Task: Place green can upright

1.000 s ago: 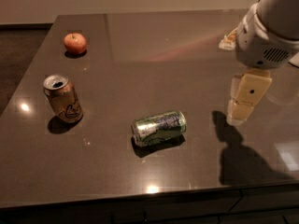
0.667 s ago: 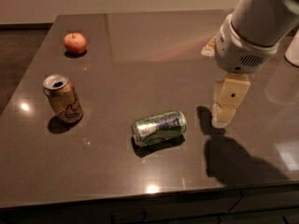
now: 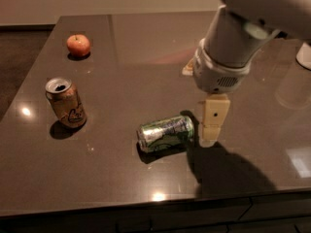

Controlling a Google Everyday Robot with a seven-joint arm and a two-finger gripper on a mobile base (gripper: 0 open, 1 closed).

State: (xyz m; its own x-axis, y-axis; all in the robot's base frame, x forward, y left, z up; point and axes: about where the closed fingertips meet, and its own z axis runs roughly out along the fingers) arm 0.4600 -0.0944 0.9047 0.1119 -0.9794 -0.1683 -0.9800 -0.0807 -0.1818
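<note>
The green can (image 3: 165, 133) lies on its side on the dark table (image 3: 146, 57), towards the near edge and a touch right of the middle, one silver end facing left. The gripper (image 3: 210, 139) hangs just right of it, tip low over the tabletop, by the can's right end. Touching or not, I can't tell, but it's wide open. At the left a tan can (image 3: 66, 103) stands upright, top opened. Far left, an apple (image 3: 78, 45).

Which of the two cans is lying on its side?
The green can, just left of the gripper; the orange can stands upright farther left.
</note>
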